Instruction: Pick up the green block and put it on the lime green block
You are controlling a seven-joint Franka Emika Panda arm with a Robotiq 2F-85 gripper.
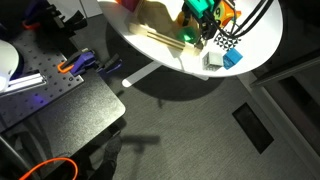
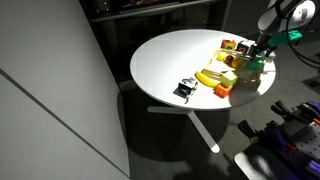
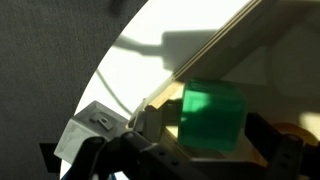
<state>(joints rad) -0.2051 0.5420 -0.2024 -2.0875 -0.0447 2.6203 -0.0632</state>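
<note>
- The green block (image 3: pixel 212 115) fills the middle of the wrist view, glowing bright emerald. In an exterior view it shows as a bright green spot (image 1: pixel 187 38) at the upper middle of the frame, right below the arm's end.
- The dark fingers (image 3: pixel 285 150) rise from the bottom edge of the wrist view, one at lower left and one at lower right, with the green block between them. They stand wider than the block on the left side. I cannot tell from these pictures whether they press on it or stand free of it.
- A pale shape touching the block's left side and running under it may be tan wood (image 3: pixel 162 122). The colour is washed out, so this is a guess.
- Judged from this, the pick is not done yet, and the block is still in the wooden tray, away from its goal.
- Left to do, in my judgement: grip the block, lift it out of the tray, carry it to the lime green block and set it on top.
- The round white surface (image 2: pixel 170 60) carries the other toys at its far right. The blue cube (image 1: pixel 232 60) lies near the rim, apart from the green block.
</note>
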